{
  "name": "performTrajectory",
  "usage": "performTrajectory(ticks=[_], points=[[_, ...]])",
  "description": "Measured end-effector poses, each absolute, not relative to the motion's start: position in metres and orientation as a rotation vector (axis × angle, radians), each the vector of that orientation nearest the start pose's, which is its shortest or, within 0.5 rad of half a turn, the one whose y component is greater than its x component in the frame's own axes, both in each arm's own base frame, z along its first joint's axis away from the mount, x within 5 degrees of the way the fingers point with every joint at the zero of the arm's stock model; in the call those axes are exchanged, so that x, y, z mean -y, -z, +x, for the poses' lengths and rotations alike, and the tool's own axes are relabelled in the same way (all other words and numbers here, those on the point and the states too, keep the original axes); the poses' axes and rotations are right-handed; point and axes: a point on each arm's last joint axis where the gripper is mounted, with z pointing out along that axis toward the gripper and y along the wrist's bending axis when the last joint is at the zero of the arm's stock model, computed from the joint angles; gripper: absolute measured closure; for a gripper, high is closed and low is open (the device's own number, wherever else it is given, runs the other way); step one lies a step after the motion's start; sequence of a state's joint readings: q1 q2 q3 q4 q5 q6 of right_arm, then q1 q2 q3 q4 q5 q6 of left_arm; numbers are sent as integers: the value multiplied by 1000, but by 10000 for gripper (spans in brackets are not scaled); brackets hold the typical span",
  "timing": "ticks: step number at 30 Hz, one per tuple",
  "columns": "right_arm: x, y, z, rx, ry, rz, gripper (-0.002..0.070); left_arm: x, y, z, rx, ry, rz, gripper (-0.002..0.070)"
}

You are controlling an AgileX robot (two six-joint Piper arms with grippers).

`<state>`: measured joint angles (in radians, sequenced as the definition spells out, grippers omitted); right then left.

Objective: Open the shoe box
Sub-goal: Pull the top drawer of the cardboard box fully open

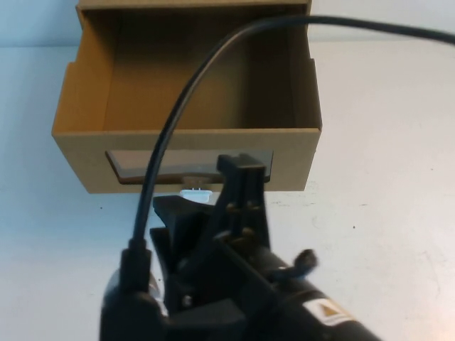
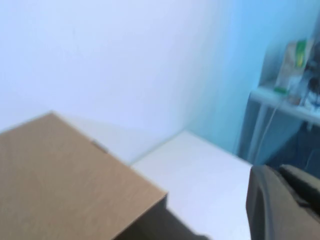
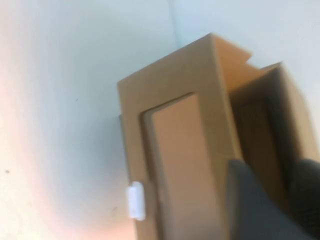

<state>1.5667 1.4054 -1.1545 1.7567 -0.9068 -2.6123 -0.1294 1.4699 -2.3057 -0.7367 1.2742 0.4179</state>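
The brown cardboard shoe box [image 1: 78, 156] stands on the white table with its top open and its inside bare. The front wall has a cut-out panel [image 1: 128, 165] with a small white tab [image 1: 195, 194] below it. My right gripper [image 1: 210, 186] hovers just in front of that wall, open, holding nothing. In the right wrist view the box [image 3: 170, 100] and the white tab [image 3: 136, 201] are close, with the right gripper [image 3: 272, 185] at the wall's top edge. My left gripper [image 2: 280, 175] is beside the box [image 2: 60, 175].
A black cable [image 1: 178, 121] arcs from my right arm over the box. White table [image 1: 384, 142] stretches to the right and left of the box. In the left wrist view a shelf with clutter [image 2: 290, 95] stands beyond the table's corner.
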Motion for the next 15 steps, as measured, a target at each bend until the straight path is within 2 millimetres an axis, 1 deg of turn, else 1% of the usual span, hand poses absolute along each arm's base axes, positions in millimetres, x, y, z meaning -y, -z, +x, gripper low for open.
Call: performTrajectory(ticks=[2, 3, 5, 7, 8, 11, 13, 15], points=[[-287, -376, 67, -1177, 301, -1372, 570, 82, -614, 174, -1608, 613, 728, 678], [-281, -382, 65, -1166, 299, -1364, 611, 80, -618, 158, -1586, 609, 728, 678], [-267, -397, 63, -1158, 270, -1326, 656, 77, -625, 131, -1542, 596, 729, 678], [-248, -414, 61, -1153, 229, -1275, 675, 73, -630, 102, -1500, 583, 732, 679], [-240, -421, 61, -1151, 209, -1252, 679, 71, -631, 91, -1486, 577, 734, 678], [-209, -443, 62, -1149, 142, -1166, 685, 65, -630, 47, -1433, 555, 738, 678], [-188, -457, 62, -1143, 90, -1109, 686, 61, -626, 21, -1414, 524, 732, 679], [-172, -466, 62, -1131, 46, -1069, 687, 56, -618, 0, -1417, 493, 714, 678]])
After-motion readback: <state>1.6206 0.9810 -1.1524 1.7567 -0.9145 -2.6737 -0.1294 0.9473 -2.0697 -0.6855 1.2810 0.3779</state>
